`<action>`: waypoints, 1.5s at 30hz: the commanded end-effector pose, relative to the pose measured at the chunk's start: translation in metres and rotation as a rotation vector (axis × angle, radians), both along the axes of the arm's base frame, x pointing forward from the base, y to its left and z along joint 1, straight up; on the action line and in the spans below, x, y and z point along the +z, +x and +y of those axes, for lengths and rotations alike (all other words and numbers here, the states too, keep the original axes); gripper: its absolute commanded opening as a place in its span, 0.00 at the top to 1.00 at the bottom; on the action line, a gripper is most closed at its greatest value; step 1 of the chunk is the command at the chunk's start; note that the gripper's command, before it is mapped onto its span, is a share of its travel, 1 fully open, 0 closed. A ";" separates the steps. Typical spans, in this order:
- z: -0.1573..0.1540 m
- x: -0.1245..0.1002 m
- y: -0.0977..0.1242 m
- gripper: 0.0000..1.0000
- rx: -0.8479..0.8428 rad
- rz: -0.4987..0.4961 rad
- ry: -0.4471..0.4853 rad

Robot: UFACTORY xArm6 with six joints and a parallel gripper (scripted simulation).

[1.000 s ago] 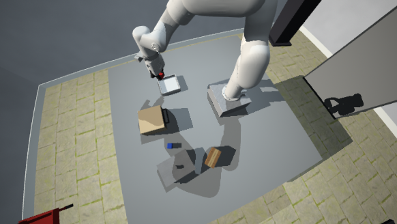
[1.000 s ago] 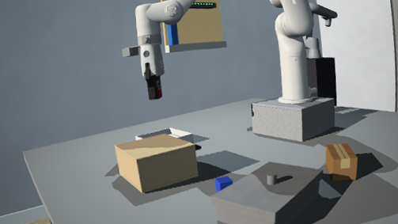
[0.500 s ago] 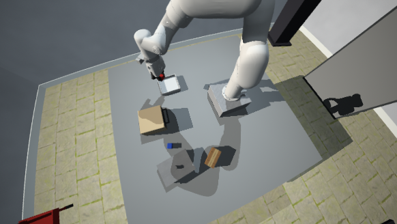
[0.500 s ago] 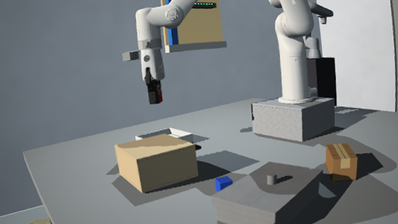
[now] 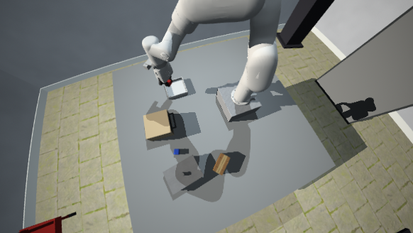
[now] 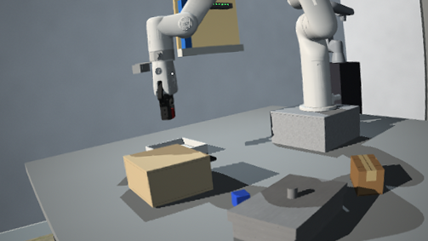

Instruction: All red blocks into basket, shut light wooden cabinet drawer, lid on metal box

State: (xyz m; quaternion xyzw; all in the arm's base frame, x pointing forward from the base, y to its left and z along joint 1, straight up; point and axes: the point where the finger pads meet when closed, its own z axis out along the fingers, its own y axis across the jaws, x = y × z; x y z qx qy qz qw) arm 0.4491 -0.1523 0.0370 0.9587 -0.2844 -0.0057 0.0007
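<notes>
We see the arm (image 6: 171, 24) reaching out from its grey pedestal (image 6: 347, 133) with the gripper (image 6: 167, 113) pointing straight down, high above the table (image 6: 86, 231). Its fingers are partly closed and clamped on a small red block (image 5: 169, 82), which shows as a red patch at the fingertips in both views. From above, the gripper and block lie over the far-left corner of the basket (image 5: 182, 93), a shallow white tray with a pale floor; from the side, the block hangs well above that basket (image 6: 194, 143), not touching it. We cannot tell whether any block lies inside the basket already. Just in front of the basket stands the light wooden cabinet (image 6: 168, 174), its dark drawer handle (image 5: 172, 120) facing the pedestal side; the drawer looks pushed in, though we cannot be sure it is fully shut. Nearer the camera in the side view a blue block (image 6: 239, 197) rests on the table between the cabinet and the metal box (image 6: 265, 228). The lid (image 6: 306, 200) with its short knob (image 6: 291, 192) sits on the box, flat and square, fully seated. A small brown carton (image 6: 367, 174) stands just right of the box, close beside it.
</notes>
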 end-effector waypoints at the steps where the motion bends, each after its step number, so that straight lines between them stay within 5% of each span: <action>1: 0.000 -0.006 0.001 1.00 0.000 -0.003 -0.001; 45: -0.001 -0.093 0.001 1.00 0.000 -0.003 -0.001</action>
